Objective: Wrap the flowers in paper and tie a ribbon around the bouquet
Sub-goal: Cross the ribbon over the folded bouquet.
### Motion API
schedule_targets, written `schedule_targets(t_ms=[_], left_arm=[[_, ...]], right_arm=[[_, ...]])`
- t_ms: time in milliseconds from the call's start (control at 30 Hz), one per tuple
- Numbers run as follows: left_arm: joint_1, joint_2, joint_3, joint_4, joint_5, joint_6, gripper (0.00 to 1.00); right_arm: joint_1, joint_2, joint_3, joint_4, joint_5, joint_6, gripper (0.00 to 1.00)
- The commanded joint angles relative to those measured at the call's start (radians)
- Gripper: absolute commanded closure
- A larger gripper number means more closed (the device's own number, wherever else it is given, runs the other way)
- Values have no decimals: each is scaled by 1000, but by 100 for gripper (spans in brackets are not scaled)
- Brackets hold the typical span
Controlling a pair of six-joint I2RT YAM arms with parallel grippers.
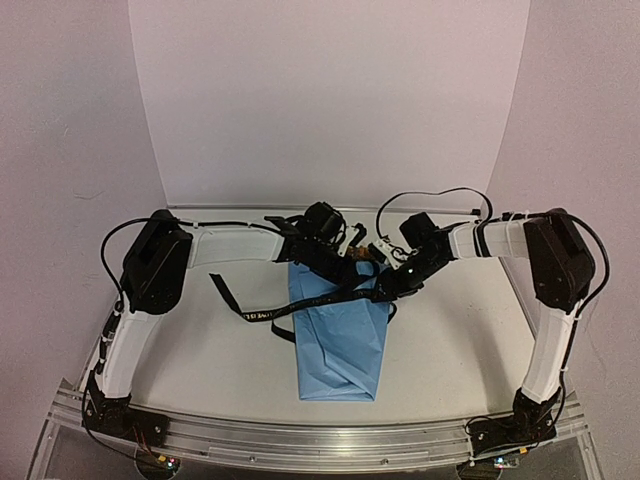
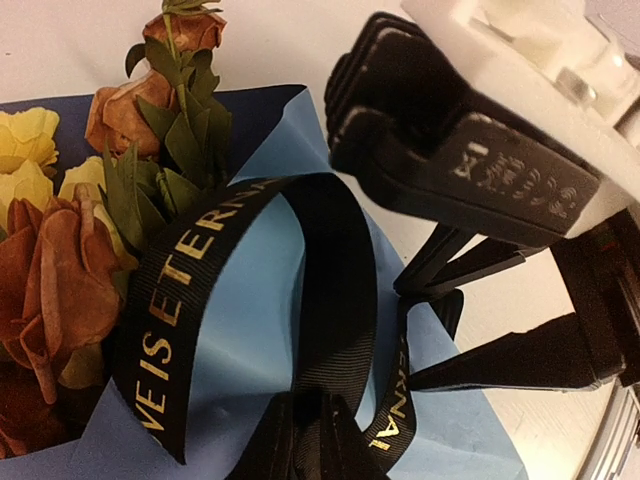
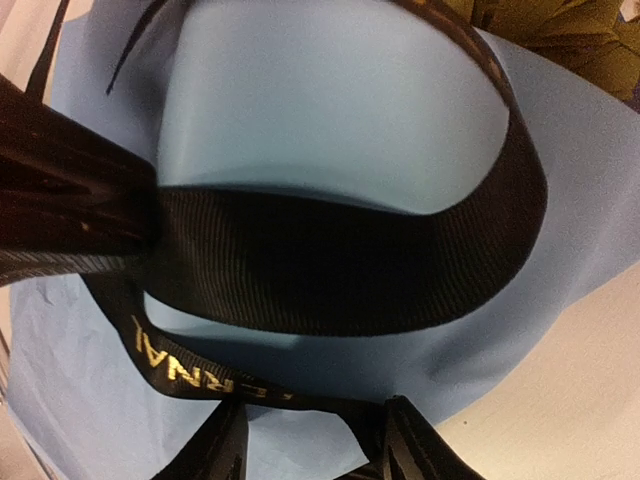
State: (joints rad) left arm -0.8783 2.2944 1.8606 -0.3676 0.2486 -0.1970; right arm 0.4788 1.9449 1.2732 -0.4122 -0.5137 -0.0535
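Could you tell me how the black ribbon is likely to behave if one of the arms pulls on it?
The ribbon is probably floppy: it curls in a loose loop over the paper, and its tail lies limp on the table. Its ribbed weave suggests it is not very slippery. Being thin and narrow, it likely weighs very little.

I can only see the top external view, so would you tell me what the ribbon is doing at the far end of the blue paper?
Observer: In the left wrist view, the ribbon stands up in an open loop over the paper.
Operator: Thank you. Is anything holding that loop?
Observer: Yes. The right wrist view shows the left fingers pinched shut on the base of the loop.
Operator: And the other arm?
Observer: The right fingers are spread apart, and a strand of ribbon runs past their tips.
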Motion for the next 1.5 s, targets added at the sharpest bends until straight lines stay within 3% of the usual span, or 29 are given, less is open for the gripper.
schedule_targets(t_ms=[0,267,333,567,800,1133,1300,1467], left_arm=[[-5,-24,31,8,-16,13,93],[-2,-54,24,34,-82,11,98],[-1,-59,19,46,-91,12,99],[-1,-98,-25,76,-15,47,100],[0,-120,-36,-47,154,123,100],[-1,-160,-91,-222,293,194,100],[2,-186,-111,-227,268,191,99],[15,-250,-159,-151,225,161,86]], right_arm=[[2,1,31,7,64,-8,62],[38,-82,-28,7,110,11,96],[57,-107,-51,9,135,4,100],[108,-207,-172,145,264,7,100],[141,-239,-236,297,382,38,100],[152,-277,-271,443,399,115,100],[163,-318,-295,462,363,135,100],[169,-356,-337,480,339,140,100]])
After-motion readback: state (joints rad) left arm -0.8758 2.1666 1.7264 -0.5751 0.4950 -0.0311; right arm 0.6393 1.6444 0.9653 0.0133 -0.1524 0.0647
